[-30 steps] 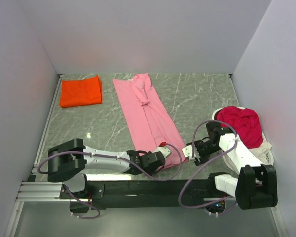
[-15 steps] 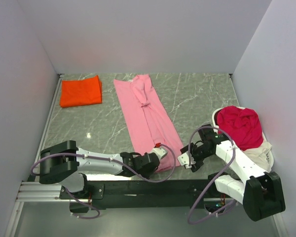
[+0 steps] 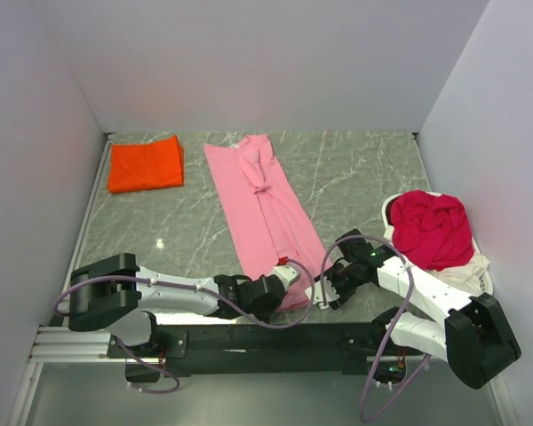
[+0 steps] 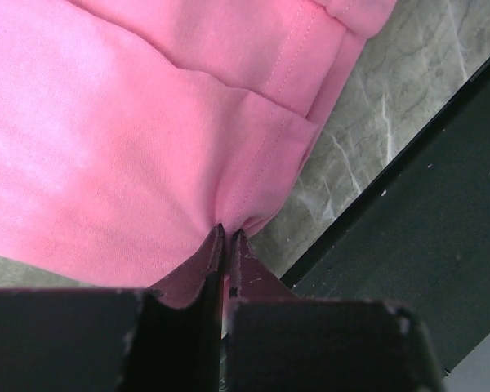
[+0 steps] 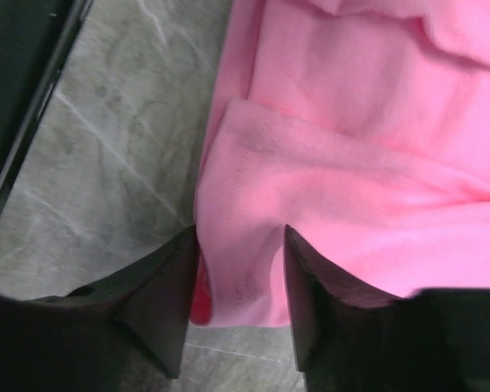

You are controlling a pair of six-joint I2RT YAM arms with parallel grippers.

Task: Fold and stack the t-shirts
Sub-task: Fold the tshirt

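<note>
The light pink t-shirt (image 3: 266,209), folded lengthwise into a long strip, lies mid-table and runs from the back toward the near edge. My left gripper (image 3: 289,282) is shut on its near hem, and the left wrist view shows the closed tips (image 4: 226,237) pinching pink cloth (image 4: 147,122). My right gripper (image 3: 325,291) is open, its fingers (image 5: 167,286) straddling the shirt's near right corner (image 5: 245,261) on the table. The bright orange-red t-shirt (image 3: 145,164) lies folded square at the back left. The crimson t-shirt (image 3: 431,226) lies crumpled on the cream one (image 3: 471,271) at the right.
The grey marble table (image 3: 364,169) has white walls on three sides. A black rail (image 3: 275,337) runs along the near edge, close to both grippers; it also shows in the left wrist view (image 4: 408,229) and the right wrist view (image 5: 16,82).
My right arm has moved slightly left to the pink shirt's near right corner. My left gripper has shifted slightly along the near hem.
</note>
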